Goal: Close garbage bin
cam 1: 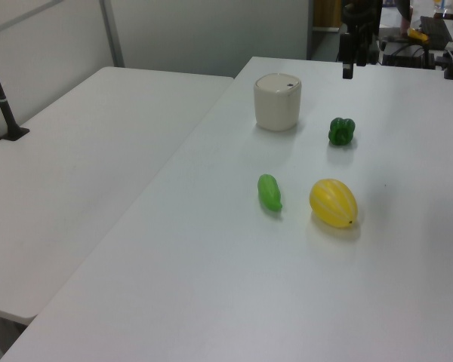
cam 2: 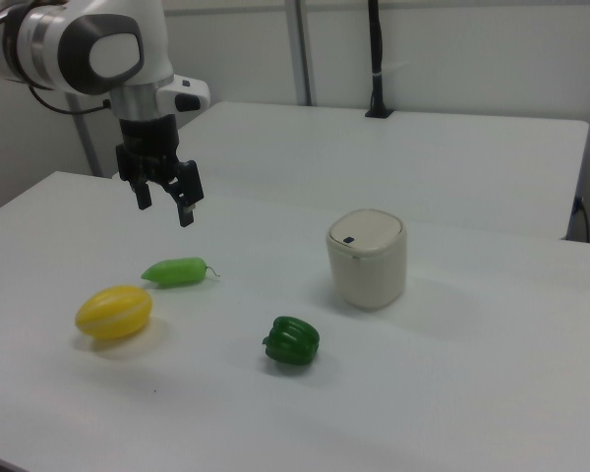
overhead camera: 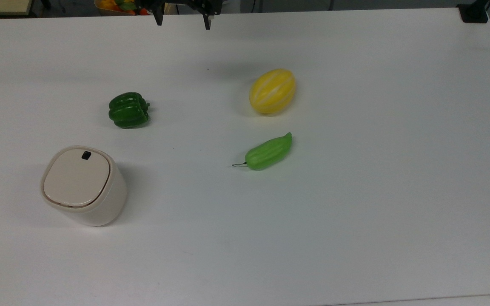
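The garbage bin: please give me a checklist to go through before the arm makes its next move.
1. Lid of the cream plastic garbage bin lies flat on the rim: ok, it looks closed in the top view and the right view.
2. Bin stands upright on the white table: ok.
3. Gripper holds nothing, jaws open: ok.
4. Gripper is clear of the bin: ok, it hangs above the table's far edge in the top view.
5. Dark green toy bell pepper is apart from the bin: ok.
6. Lid is latched: cannot tell.
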Available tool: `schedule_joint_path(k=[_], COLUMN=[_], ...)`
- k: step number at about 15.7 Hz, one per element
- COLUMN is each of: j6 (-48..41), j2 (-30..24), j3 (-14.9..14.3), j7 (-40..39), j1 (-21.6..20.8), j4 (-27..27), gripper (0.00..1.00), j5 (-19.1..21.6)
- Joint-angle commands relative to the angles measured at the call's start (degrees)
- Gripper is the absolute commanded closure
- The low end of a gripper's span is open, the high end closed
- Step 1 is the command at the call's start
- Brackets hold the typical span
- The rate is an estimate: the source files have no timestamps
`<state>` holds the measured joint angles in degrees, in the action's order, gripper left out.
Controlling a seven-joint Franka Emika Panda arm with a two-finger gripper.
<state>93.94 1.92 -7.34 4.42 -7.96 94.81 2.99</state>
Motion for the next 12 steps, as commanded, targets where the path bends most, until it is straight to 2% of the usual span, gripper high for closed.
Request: schedule_joint_path(k=[1, 12], j6=[-0.9, -2.3], j2=[-3.0, -3.0], j3=[-0.6, -1.1], j7=[-1.0, -0.2], j1=[0.0, 0.2], j4=[2.0, 0.6], gripper=[0.00, 0.00], j5=[-0.7, -0.8])
